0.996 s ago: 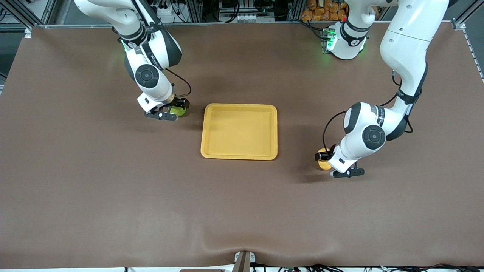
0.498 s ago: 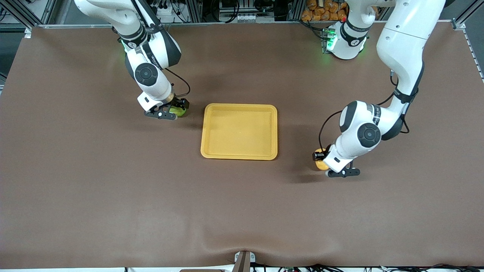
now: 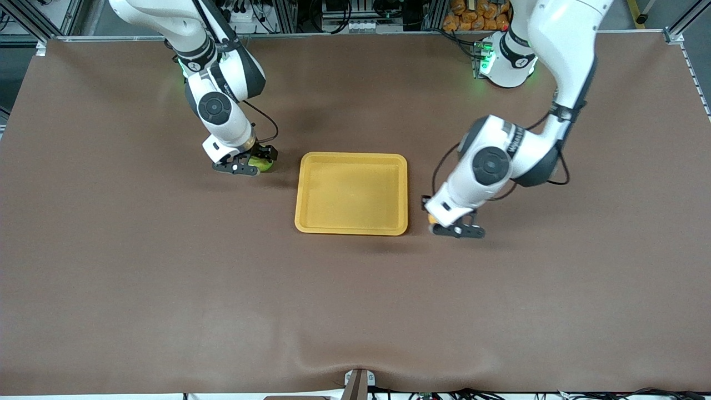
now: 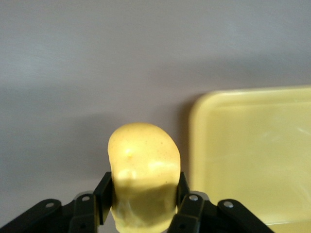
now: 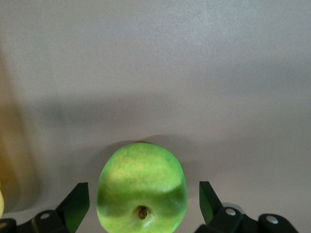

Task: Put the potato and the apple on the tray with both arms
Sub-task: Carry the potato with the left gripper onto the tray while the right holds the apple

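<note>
The yellow-orange tray lies at the table's middle. My left gripper is shut on the yellow potato and holds it well above the table, beside the tray's edge toward the left arm's end. In the left wrist view the potato sits pinched in the gripper, with the tray close by. My right gripper is open and low at the table, around the green apple, beside the tray's corner toward the right arm's end. In the right wrist view the apple rests between the fingers with gaps on both sides.
A brown cover spans the whole table. Orange items are piled past the table's edge by the left arm's base. A small bracket sits at the table's edge nearest the front camera.
My left arm has carried the potato toward the tray, and it is now right beside the tray's edge. My right gripper has stayed at the apple.
</note>
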